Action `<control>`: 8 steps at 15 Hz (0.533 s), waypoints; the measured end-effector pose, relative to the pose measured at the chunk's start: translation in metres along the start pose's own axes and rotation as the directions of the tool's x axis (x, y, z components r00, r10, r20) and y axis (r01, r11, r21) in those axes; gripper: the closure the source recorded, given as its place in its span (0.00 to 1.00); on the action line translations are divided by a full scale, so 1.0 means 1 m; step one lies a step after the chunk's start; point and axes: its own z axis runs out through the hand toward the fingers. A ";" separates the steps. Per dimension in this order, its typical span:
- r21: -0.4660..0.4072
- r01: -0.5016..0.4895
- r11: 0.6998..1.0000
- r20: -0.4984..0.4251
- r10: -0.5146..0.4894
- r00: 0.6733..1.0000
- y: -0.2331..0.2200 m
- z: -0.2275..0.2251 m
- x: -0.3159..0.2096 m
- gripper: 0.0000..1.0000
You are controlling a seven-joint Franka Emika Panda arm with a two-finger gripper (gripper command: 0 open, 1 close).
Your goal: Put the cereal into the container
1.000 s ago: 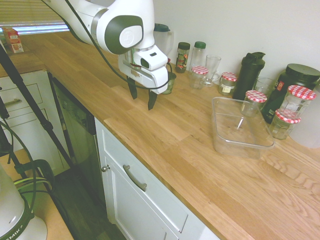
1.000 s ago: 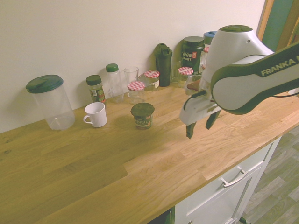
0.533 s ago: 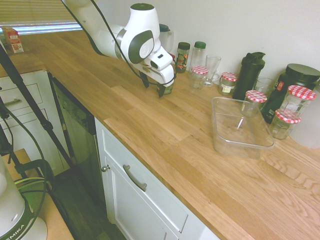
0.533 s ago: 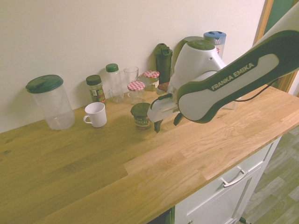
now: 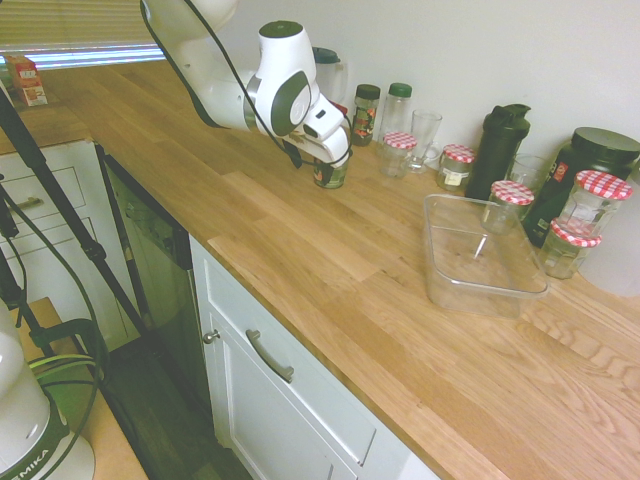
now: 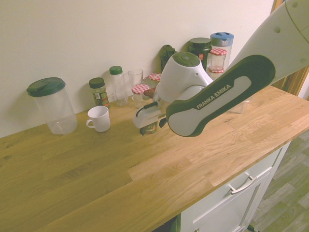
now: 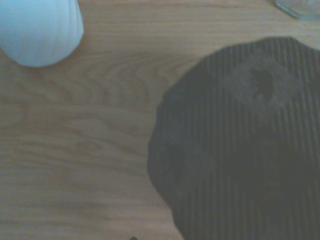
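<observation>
Gripper (image 5: 327,172) moved from mid-bench to cereal (image 5: 331,175), now down around jar near white mug (image 6: 99,118); still open, not closed. Cereal on bench (image 5: 330,260), not lifted. Container (image 5: 478,256) well apart, empty; grasp, carry, placing remain.

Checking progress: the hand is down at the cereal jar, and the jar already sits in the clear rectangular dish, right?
Not quite. The hand is down at the cereal jar, but the jar stands on the wooden counter, well apart from the clear rectangular dish. The first exterior view shows it.
</observation>
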 end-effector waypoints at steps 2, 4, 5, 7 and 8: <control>-0.002 0.011 1.000 -0.036 -0.011 0.999 -0.007 0.004 0.010 0.00; -0.015 0.030 0.999 -0.068 -0.031 0.997 -0.010 0.013 0.018 0.00; -0.016 0.040 0.999 -0.080 -0.041 0.996 -0.011 0.018 0.019 0.00; -0.007 0.055 0.998 -0.096 -0.055 0.994 -0.015 0.026 0.017 0.00; -0.005 0.058 0.998 -0.099 -0.058 0.993 -0.015 0.029 0.016 1.00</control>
